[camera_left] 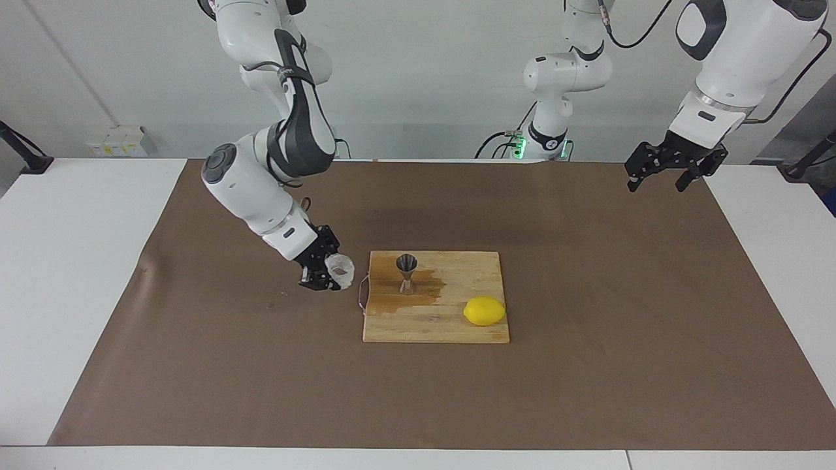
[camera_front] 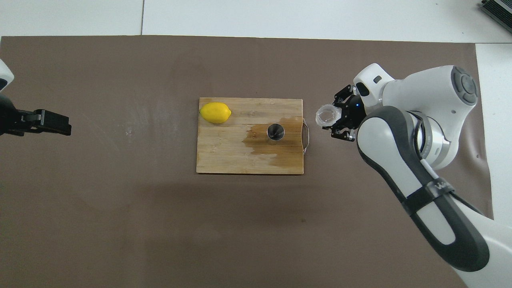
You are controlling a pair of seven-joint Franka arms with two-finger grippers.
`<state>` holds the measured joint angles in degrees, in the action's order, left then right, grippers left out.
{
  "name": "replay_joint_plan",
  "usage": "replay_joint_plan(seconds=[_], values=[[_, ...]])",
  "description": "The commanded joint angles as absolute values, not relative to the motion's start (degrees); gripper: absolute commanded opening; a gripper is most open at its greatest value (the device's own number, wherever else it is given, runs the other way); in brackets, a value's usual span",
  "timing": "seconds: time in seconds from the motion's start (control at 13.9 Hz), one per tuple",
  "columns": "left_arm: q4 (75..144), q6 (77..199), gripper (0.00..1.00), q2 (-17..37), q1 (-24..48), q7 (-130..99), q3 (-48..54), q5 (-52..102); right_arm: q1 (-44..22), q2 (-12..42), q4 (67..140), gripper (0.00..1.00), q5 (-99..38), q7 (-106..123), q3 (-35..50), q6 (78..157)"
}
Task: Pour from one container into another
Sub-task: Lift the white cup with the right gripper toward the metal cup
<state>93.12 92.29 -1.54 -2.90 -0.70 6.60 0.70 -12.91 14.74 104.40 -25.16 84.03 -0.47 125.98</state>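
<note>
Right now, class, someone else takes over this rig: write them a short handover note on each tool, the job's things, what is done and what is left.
Right tool: shut on the glass cup, held off the mat beside the cutting board's handle end.
Left tool: open, empty, waiting over the mat's edge at its own end.
Jigger: upright on the board, a wet stain around it; lemon lies on the same board.
Done: cup picked up and brought to the board.
Left: carry the cup over the jigger, tip it, pour.
</note>
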Motion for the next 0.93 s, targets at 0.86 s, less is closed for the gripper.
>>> replay_joint_plan(seconds=[0.86], values=[[94.0,91.5,1.00,-2.8,-2.9,-0.1,6.4,-0.3,-23.6,14.7,102.9,0.45,-3.7,66.4,-0.4,126.8]])
